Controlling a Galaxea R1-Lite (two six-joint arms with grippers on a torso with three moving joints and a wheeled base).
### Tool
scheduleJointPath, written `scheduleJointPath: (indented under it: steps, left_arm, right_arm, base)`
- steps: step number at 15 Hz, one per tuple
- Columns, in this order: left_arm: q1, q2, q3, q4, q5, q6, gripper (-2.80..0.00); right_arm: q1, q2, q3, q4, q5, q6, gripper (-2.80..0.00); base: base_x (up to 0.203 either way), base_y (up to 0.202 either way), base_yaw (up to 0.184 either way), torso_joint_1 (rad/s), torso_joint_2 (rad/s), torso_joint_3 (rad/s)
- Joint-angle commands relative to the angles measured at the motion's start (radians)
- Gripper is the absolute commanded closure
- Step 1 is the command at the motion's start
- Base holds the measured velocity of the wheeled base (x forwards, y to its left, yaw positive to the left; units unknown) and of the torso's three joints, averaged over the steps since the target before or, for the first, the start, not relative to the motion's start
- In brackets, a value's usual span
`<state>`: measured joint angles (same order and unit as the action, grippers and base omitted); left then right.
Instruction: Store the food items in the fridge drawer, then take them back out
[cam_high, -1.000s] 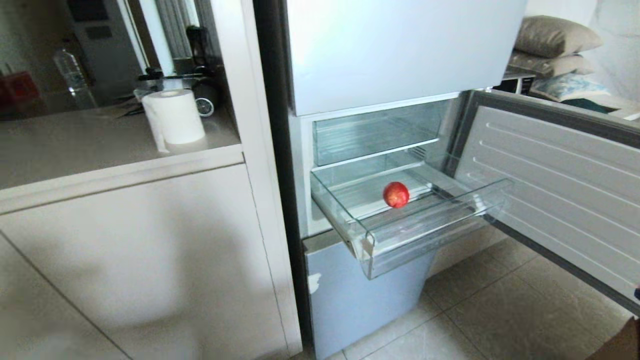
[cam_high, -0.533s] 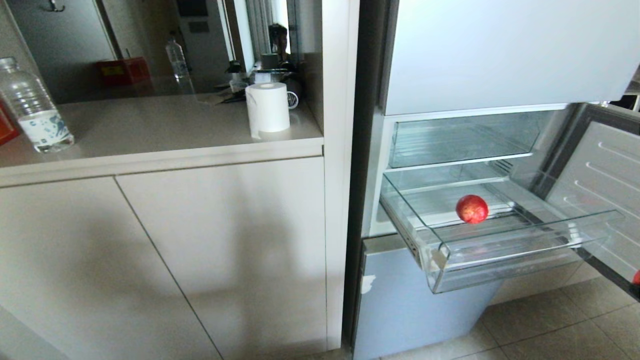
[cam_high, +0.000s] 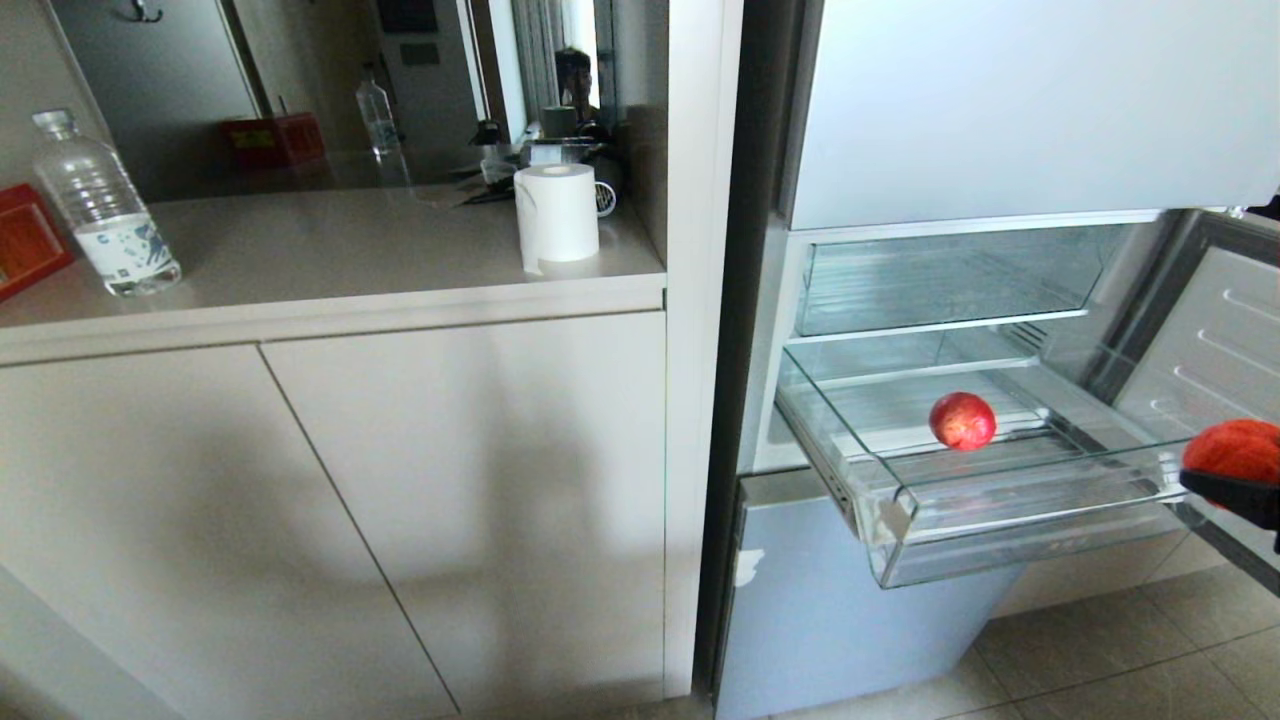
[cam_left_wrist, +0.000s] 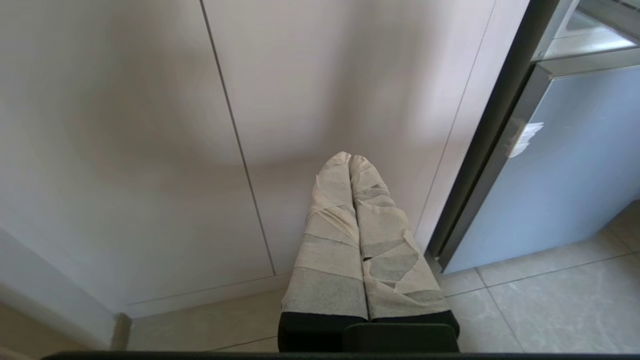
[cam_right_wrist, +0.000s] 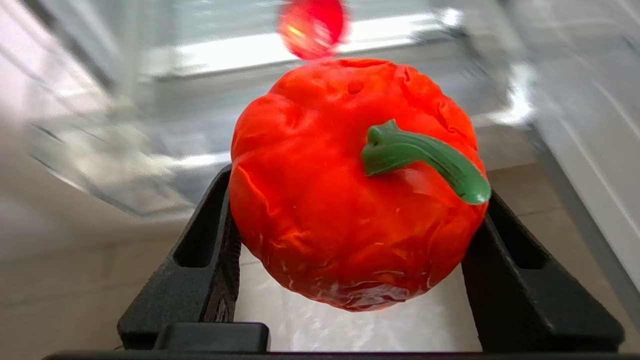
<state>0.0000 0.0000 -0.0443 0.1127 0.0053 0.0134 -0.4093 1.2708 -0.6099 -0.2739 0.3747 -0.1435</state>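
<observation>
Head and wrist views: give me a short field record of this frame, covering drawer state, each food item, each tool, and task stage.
drawer: pulled out of the fridge, door open
red fruit: lying inside the drawer
orange pepper: with green stem, held outside the drawer, at its right end
right tool: shut on the orange pepper, beside the drawer
left tool: shut, empty, low before the cabinet door, idle
counter items: paper roll, water bottle
stage: one item in the drawer, one in the tool

A food item (cam_high: 962, 421) lies in the pulled-out fridge drawer (cam_high: 1020, 505) — a second (cam_high: 1236, 451) sits between the right gripper's (cam_right_wrist: 350, 240) fingers just right of it; counter (cam_high: 300, 260) stands left.
</observation>
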Motion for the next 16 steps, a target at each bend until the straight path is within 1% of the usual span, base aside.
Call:
scheduleJointPath:
  steps: [1,3,6,9,12,16]
  left_arm:
    - [0.000,0.002,0.000,0.001,0.001,0.000,0.00]
    - [0.000,0.002,0.000,0.001,0.001,0.000,0.00]
    - [0.000,0.002,0.000,0.001,0.001,0.000,0.00]
    - [0.000,0.002,0.000,0.001,0.001,0.000,0.00]
    - [0.000,0.002,0.000,0.001,0.001,0.000,0.00]
    - [0.000,0.002,0.000,0.001,0.001,0.000,0.00]
  right_arm:
    - [0.152,0.168,-0.166,0.092,-0.084,0.049,0.00]
    - [0.249,0.303,-0.261,0.130,-0.168,0.087,0.00]
    - [0.357,0.493,-0.400,0.148,-0.253,0.134,0.00]
    - [0.407,0.626,-0.597,0.163,-0.280,0.154,0.00]
    - [0.441,0.728,-0.752,0.239,-0.287,0.158,0.00]
    - [0.465,0.826,-0.807,0.251,-0.292,0.155,0.00]
  base:
    - [0.000,0.000,0.000,0.000,0.00,0.000]
    - [0.000,0.000,0.000,0.000,0.00,0.000]
    - [0.000,0.000,0.000,0.000,0.00,0.000]
    - [0.000,0.000,0.000,0.000,0.00,0.000]
    - [0.000,0.000,0.000,0.000,0.00,0.000]
    - [0.000,0.000,0.000,0.000,0.00,0.000]
